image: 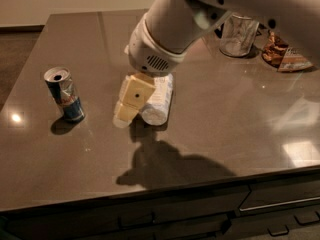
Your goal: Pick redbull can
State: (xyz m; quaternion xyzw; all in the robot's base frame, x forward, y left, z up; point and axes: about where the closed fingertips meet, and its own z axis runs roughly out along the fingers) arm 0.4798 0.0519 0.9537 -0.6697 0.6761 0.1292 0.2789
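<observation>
Left: slim blue-and-silver metal can (64,94), glossy, dented. Dark grey table (225,124): polished, reflective. Centre, above table: cream claw (125,115), matt plastic. White plastic bottle (159,101), smooth.

White tubular arm (192,19), black fastener holes, slotted vent on wrist collar (152,59), cream gripper (125,111) with black dot, at 7 o'clock from collar.

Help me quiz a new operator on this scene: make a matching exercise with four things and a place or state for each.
Things:
1. redbull can
2. white bottle
3. gripper
4. snack jar

Places or states:
A. lying on its side near the middle of the table
B. standing on its base near the left edge
C. at the far right of the table
D. raised over the table, between can and bottle, higher than the bottle

Pairs: 1-B, 2-A, 3-D, 4-C
</observation>
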